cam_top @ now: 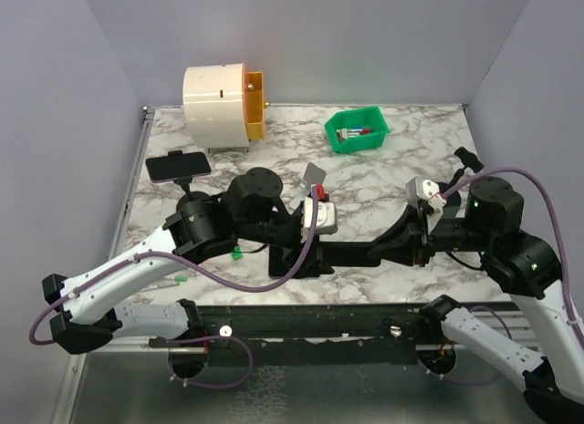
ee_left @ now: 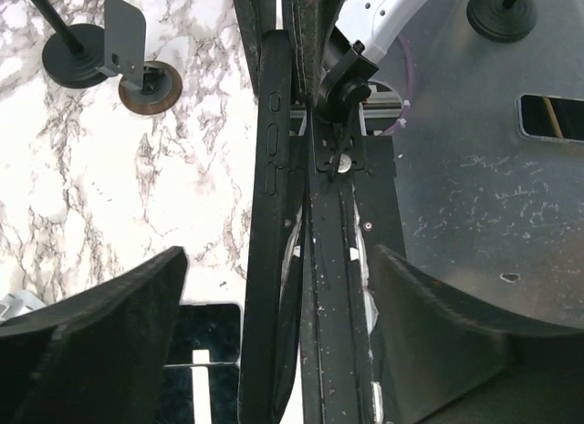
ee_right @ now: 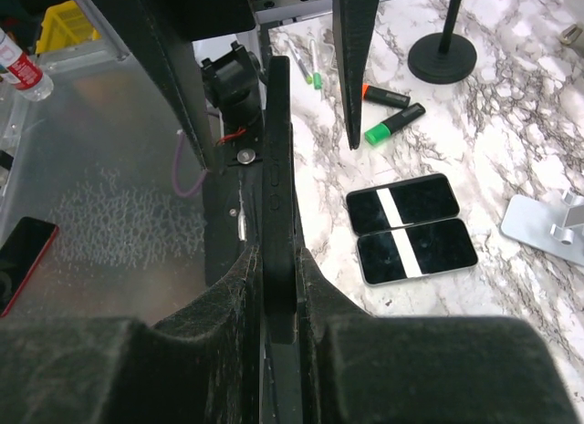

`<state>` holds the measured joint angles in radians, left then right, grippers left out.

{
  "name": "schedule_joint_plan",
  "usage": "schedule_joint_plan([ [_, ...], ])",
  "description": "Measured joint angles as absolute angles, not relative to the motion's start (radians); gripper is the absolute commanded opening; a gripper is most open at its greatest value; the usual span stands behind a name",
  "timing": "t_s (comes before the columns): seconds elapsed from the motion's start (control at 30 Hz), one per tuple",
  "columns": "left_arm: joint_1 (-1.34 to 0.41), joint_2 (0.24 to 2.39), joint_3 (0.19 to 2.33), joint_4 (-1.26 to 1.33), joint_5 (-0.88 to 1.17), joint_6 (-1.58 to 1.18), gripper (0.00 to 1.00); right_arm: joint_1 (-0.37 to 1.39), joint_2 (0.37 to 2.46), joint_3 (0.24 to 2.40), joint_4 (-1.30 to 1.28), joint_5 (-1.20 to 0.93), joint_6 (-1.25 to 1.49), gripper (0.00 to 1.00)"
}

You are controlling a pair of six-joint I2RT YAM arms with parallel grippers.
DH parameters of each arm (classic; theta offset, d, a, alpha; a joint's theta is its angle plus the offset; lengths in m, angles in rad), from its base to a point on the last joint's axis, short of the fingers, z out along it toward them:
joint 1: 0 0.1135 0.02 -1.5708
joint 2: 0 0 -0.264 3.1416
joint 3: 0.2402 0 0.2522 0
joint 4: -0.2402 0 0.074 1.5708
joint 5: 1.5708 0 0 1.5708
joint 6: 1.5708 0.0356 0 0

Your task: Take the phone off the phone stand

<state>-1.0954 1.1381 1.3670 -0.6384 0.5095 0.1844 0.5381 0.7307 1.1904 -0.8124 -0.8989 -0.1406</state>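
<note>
A black phone (ee_right: 277, 160) is held edge-up above the near table edge, with my right gripper (ee_right: 279, 301) shut on one end of it. In the top view the phone (cam_top: 360, 252) stretches left from the right gripper (cam_top: 416, 241) to the left gripper (cam_top: 306, 253). My left gripper (ee_left: 274, 351) is open, and its fingers (ee_left: 91, 342) stand wide on either side of the phone (ee_left: 271, 214) without touching it. An empty phone stand (cam_top: 315, 175) with a silver plate stands behind the arms.
Another phone rests on a stand (cam_top: 178, 166) at the back left. Two phones (ee_right: 411, 228) lie flat on the marble, with green markers (ee_right: 388, 123) beyond them. A green bin (cam_top: 357, 130) and a white-orange drum (cam_top: 222, 105) sit at the back. A black stand (cam_top: 424, 189) is on the right.
</note>
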Motion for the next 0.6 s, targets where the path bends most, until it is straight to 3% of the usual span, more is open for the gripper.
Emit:
schedule_joint_plan([
  [0.6, -1.095, 1.165, 1.367, -0.648, 0.529, 0.201, 0.44, 0.551, 0.739, 1.192, -0.813, -0.899, -0.151, 0.0],
])
